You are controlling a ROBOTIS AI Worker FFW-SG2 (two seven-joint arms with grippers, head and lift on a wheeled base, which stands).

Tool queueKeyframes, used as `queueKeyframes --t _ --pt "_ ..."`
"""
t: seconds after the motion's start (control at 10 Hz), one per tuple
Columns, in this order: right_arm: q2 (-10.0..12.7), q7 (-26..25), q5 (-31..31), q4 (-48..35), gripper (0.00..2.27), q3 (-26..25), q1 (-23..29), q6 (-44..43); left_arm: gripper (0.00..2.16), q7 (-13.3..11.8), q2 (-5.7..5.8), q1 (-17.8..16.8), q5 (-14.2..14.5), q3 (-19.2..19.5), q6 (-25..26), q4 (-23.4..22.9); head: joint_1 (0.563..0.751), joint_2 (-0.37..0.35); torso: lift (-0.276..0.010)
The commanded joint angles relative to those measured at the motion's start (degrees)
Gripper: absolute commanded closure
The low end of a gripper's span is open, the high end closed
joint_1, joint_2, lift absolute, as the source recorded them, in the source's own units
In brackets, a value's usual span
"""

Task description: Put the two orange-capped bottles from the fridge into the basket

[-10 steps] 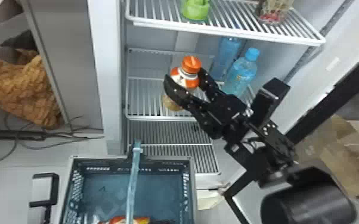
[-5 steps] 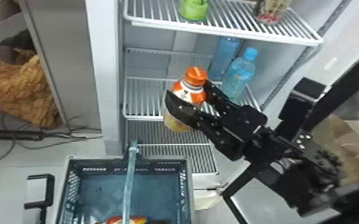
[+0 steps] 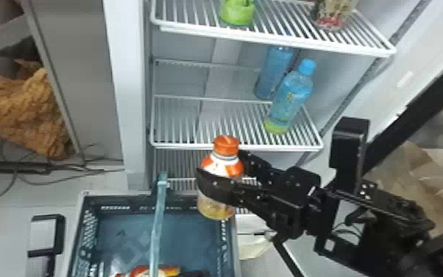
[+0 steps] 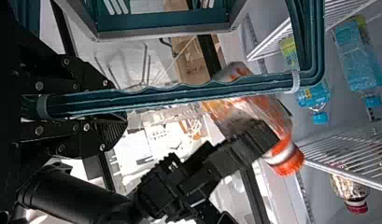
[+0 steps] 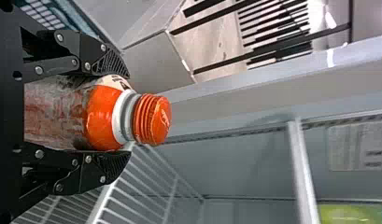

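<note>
My right gripper (image 3: 220, 162) is shut on an orange-capped bottle (image 3: 215, 207), held upright above the basket's (image 3: 84, 228) far right corner, in front of the fridge shelves. In the right wrist view the right gripper (image 5: 128, 116) has one finger on each side of the bottle (image 5: 102, 114), its orange cap beyond the fingertips. The left gripper (image 4: 122, 108) is shut on the basket's blue-green handle (image 4: 179, 95); beyond the handle the bottle (image 4: 268, 114) is partly covered. A red-and-yellow item (image 3: 154, 272) lies inside the basket at the bottom edge of the head view.
Two blue bottles (image 3: 291, 96) stand at the right of the middle fridge shelf (image 3: 231, 148). The upper shelf (image 3: 287, 43) holds a green container (image 3: 237, 13) and a patterned one (image 3: 333, 16). Cables and a black power strip (image 3: 14, 167) lie left of the fridge.
The right gripper has brought the bottle down and away from the middle shelf to the basket's far right corner, still gripping it. The basket and its handle have stayed nearly in place.
</note>
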Motion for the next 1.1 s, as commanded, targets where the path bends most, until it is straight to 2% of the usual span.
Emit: queueKeyframes --t 0.0,0.2,0.4,0.5,0.8,1.0 --pt "-0.1 0.2 -0.7 0.2 0.8 -0.2 -0.2 4.6 1.2 0.1 0.0 -0.1 -0.1 -0.1 0.0 0.0 0.695 -0.268 -0.235" --pt "-0.9 2.2 -5.6 4.1 0.8 1.4 -2.6 11.8 1.2 0.1 0.27 -0.5 -0.1 -0.5 0.0 0.0 0.695 -0.273 -0.235" --pt "-1.4 2.5 -5.4 4.8 0.8 2.9 -4.4 18.0 1.2 0.1 0.18 -0.2 0.2 -0.3 -0.7 0.0 0.695 -0.247 -0.235" --pt "-1.6 3.1 -5.5 7.8 0.8 3.6 -6.3 19.8 1.2 0.1 0.27 -0.2 0.1 -0.4 -0.7 0.0 0.695 -0.241 -0.235" --pt "-2.2 5.9 -6.3 17.5 0.77 7.3 -11.9 20.6 1.2 0.2 0.18 -0.2 0.3 -0.4 -0.6 0.0 0.695 -0.231 -0.235" --pt "-2.4 6.2 -6.1 18.6 0.52 8.5 -13.2 19.1 1.2 0.2 0.18 -0.2 -0.1 -0.5 -0.3 0.0 0.695 -0.205 -0.235"
